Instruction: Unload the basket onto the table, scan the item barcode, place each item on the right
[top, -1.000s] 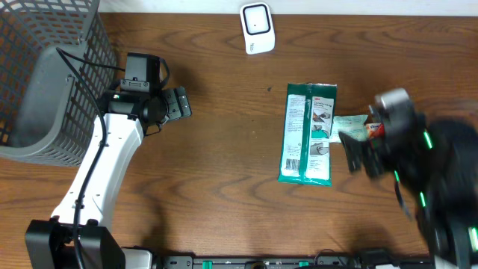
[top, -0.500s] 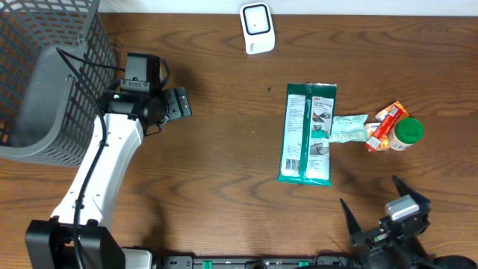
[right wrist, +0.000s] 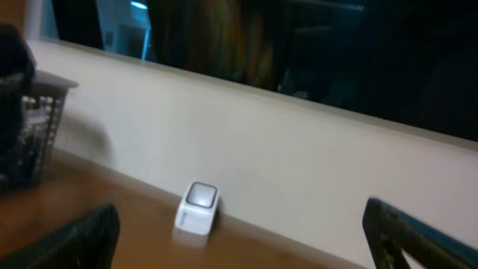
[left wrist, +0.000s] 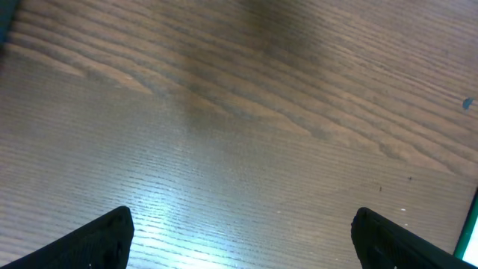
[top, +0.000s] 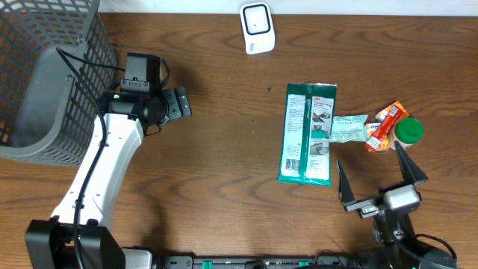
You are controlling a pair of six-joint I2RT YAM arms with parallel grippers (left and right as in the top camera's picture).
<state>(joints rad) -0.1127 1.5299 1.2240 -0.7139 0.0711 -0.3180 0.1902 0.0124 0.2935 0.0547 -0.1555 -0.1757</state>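
The green wipes pack (top: 308, 133), the only one, lies flat right of the table's (top: 224, 187) centre, its long side running 12 to 6 o'clock. It bears white print and a pictured panel. At its 4 o'clock the right gripper (top: 368, 155) hovers with jaws wide apart and empty. Around it are one pale sachet (top: 348, 128) touching the pack, one orange packet (top: 385, 125) and one green-capped bottle (top: 408, 131) at 3 o'clock. One white scanner (top: 257, 28) sits at 12 o'clock. At 9 o'clock the left gripper (top: 185, 103) is likewise spread and empty, beside one grey basket (top: 45, 75).
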